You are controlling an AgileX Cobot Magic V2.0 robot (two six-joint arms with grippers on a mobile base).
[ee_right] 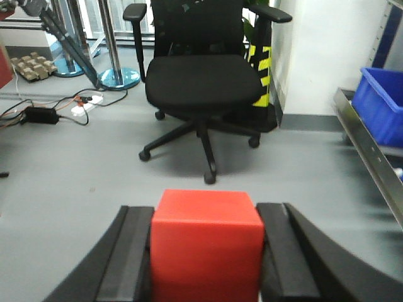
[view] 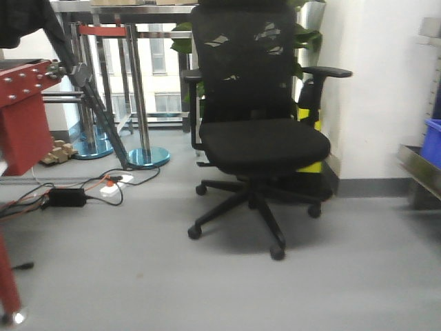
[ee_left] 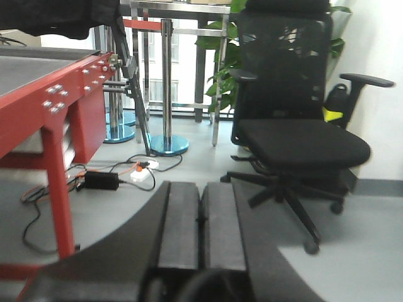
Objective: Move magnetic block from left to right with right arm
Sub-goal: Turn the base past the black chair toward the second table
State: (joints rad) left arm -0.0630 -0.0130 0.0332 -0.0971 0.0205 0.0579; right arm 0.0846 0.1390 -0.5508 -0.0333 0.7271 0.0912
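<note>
Two pincers in shot; which one has the load? (DESK)

The right pincer (ee_right: 206,253). It is clamped on the magnetic block (ee_right: 206,245), a plain red cube, with one black finger flat against each side face. The block sits between the fingers, low in the right wrist view, with grey floor (ee_right: 75,182) and a black office chair (ee_right: 201,75) beyond. What lies under it is out of frame.

Why grip it that way? (DESK)

Flat pads on flat, opposite faces look like the steadiest hold for a carry, and the cube seems less likely to twist. That is my reading.

And the left pincer (ee_left: 201,220)? (DESK)

Its fingers are pressed together on nothing. It points past the red worktop (ee_left: 38,75) at the left of its own view. The job belongs to the right arm, so it is probably parked out of the way.

Which way does the block point? (DESK)

It is a cube, so it has no long axis. It sits square in the grip, with one face turned to the wrist camera, the top face level and in view, and its edges in line with the fingers.
</note>
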